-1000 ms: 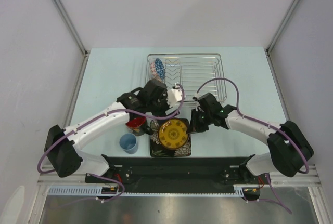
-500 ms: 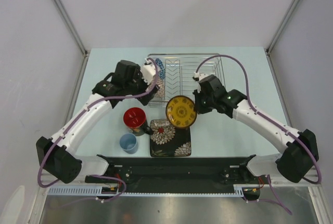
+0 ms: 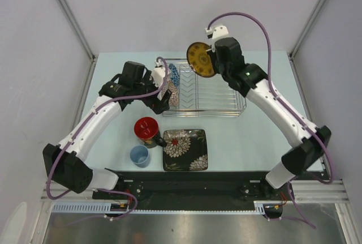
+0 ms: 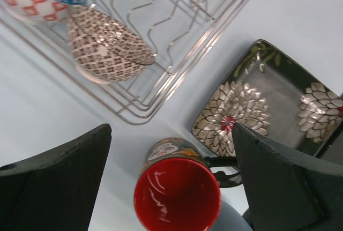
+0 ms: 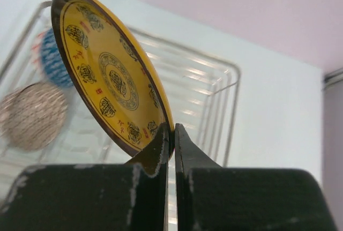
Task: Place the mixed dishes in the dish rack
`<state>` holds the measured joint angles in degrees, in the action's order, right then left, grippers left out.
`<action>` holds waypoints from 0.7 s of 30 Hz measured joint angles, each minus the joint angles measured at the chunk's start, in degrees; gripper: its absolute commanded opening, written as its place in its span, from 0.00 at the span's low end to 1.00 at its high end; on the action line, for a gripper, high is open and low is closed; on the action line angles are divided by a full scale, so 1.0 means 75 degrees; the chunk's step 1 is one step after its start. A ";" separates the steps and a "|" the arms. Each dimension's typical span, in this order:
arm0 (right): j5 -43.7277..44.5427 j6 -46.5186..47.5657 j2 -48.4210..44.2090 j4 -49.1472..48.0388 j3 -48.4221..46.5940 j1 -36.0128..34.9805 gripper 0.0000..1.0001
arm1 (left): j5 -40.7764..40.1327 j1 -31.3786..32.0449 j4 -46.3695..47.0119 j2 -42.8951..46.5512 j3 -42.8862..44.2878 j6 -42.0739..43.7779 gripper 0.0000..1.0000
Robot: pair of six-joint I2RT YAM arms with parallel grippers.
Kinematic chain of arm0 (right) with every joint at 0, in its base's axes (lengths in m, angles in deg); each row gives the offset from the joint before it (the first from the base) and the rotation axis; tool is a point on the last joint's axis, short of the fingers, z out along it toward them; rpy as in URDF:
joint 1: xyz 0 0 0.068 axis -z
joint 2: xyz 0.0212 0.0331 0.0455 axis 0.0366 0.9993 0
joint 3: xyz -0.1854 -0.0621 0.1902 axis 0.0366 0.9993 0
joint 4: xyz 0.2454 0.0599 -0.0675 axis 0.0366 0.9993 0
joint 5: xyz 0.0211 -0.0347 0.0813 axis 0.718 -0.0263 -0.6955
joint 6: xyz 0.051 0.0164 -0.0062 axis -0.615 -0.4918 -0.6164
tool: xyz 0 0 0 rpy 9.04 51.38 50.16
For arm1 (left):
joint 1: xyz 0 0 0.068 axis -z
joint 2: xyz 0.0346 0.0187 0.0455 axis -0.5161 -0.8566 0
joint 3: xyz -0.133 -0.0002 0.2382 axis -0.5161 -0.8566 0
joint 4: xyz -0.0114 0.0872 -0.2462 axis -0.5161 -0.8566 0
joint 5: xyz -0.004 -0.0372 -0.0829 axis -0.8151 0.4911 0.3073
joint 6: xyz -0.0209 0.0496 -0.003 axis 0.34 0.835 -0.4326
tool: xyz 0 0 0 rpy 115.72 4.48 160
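My right gripper [image 3: 210, 63] is shut on the rim of the yellow round patterned plate [image 3: 199, 59], holding it on edge in the air over the far side of the dish rack [image 3: 226, 94]. The right wrist view shows the pads pinching the plate [image 5: 107, 70]. My left gripper [image 3: 161, 101] is open and empty above the rack's near-left corner. The blue bowl [image 3: 174, 74] and pinkish bowl [image 3: 169, 94] lean on edge in the rack's left end. The black mug [image 4: 177, 191], red inside, stands below my left gripper [image 4: 171, 129]. The dark square plate [image 3: 185, 149] and light-blue cup [image 3: 138, 155] sit on the table.
The rack's wire rim [image 4: 177, 59] runs close past the mug and the square plate [image 4: 268, 107]. White walls close in the table on the left, right and far sides. The arm bases stand along the near edge.
My right gripper lifted the yellow plate off the square plate and carried it up and away over the rack. My left arm drew back to the rack's left end.
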<state>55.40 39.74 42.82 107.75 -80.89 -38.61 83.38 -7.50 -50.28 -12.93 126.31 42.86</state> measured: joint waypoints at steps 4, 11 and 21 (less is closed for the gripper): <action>0.0790 0.1075 0.1081 -0.0938 -0.0341 0.0070 0.00 | 0.0318 0.0073 -0.0137 -0.0184 0.0000 -0.0076 1.00; 0.1612 0.4269 0.2209 -0.3791 0.0743 -0.0289 0.00 | 0.0364 0.0079 -0.0085 -0.0172 -0.0073 -0.0073 1.00; 0.0889 0.6834 0.2270 -0.5747 0.1687 -0.0385 0.00 | 0.0364 -0.0117 0.0052 -0.0149 -0.0230 -0.0085 1.00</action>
<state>62.06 91.00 59.85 64.65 -68.24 -41.49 86.12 -8.37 -49.89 -14.05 124.59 42.22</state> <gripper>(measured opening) 0.023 0.996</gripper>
